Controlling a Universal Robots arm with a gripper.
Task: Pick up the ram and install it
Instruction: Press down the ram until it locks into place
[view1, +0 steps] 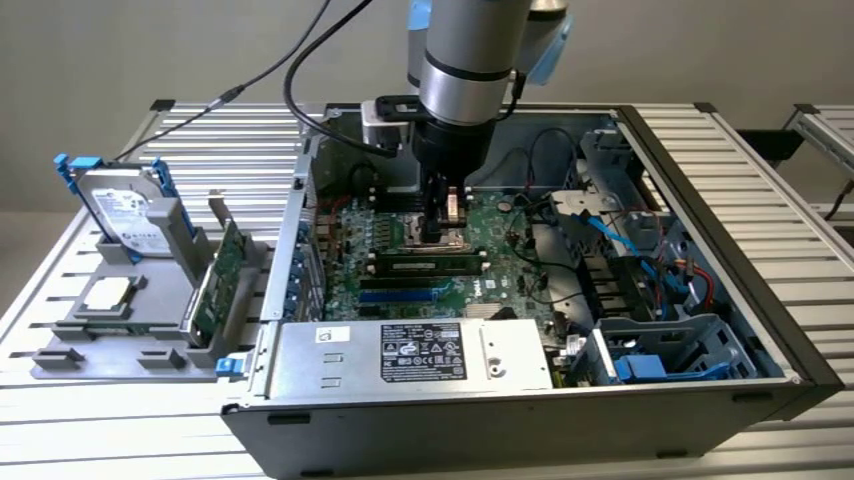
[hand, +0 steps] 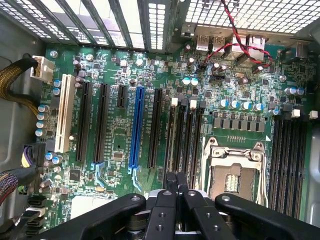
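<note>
**A pale, plain room around a slatted desk**

A bare, light grey wall (view1: 160, 50) is running across the back of the scene, evenly lit with no hard shadows. A desk (view1: 240, 130) of ribbed aluminium slats with dark corner caps is filling the foreground. At the exterior view's right, a second slatted surface (view1: 825, 125) is standing apart across a gap, with pale floor (view1: 830, 235) showing below it.

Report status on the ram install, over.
Gripper shut, low over the motherboard. Ram stands in a black slot close by the gripper, not held. No cable across it.
</note>
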